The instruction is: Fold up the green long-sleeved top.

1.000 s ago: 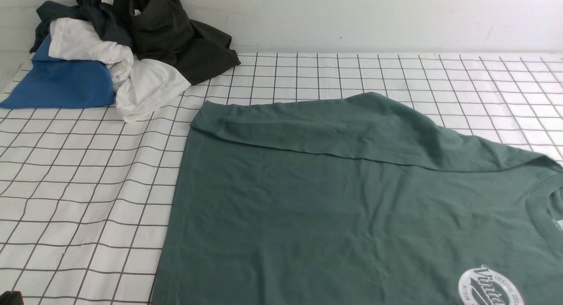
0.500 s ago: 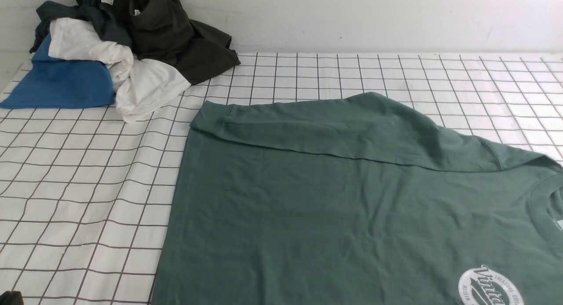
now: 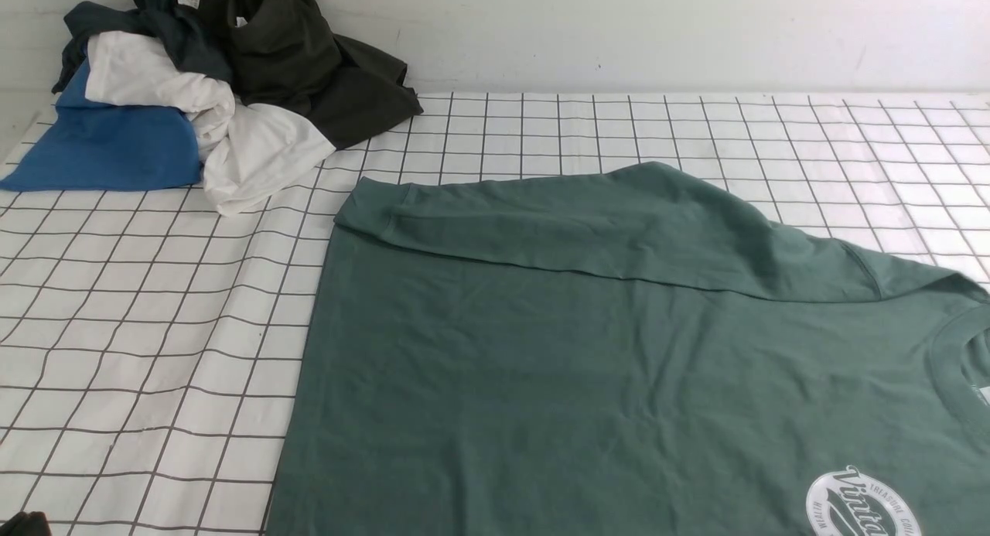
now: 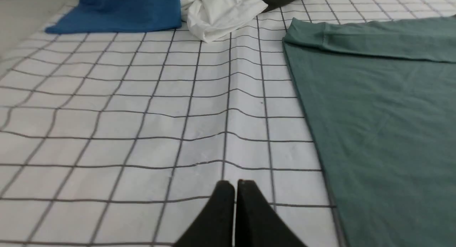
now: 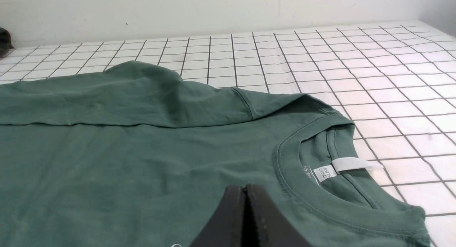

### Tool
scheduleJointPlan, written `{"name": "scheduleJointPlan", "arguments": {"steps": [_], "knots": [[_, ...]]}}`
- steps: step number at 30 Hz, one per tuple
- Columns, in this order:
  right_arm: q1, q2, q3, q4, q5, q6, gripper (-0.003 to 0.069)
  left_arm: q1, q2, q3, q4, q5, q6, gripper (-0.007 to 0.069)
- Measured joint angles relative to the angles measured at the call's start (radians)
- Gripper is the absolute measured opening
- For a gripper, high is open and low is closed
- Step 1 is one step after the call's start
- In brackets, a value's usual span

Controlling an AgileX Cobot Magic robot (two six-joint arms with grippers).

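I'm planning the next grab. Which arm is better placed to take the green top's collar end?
Right, probably. The right gripper, shut, hangs over the green top at its chest, beside the collar. The left gripper, also shut, is over bare checked cloth beside the hem.

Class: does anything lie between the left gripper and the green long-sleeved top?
Nothing visible does: only grid cloth lies between the left gripper and the green long-sleeved top. The clothes pile sits off by the wall.

left end effector [image 3: 28,525], slightly further right
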Motion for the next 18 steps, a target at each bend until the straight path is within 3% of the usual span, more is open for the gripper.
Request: {"name": "scheduleJointPlan", "arguments": {"steps": [3,8,10,14,18], "knots": [[0.0,0.0,0.0,0.137,-0.001,0.046,-0.0015,0.0,0.0,0.0,-0.199,0.001,-0.052,-0.0007],[0.0,0.0,0.001,0.573,0.002,0.243,-0.0015,0.0,0.0,0.001,-0.709,-0.001,-0.184,-0.0007],[0.0,0.0,0.001,0.728,-0.001,0.293,-0.0015,0.0,0.0,0.001,-0.818,-0.006,-0.184,-0.0007],[0.0,0.0,0.0,0.826,-0.011,0.275,-0.0015,0.0,0.0,0.001,-0.894,-0.024,-0.165,-0.0007],[0.0,0.0,0.0,0.8,-0.011,0.196,-0.0015,0.0,0.0,0.001,-0.907,-0.055,-0.148,-0.0007]]}}
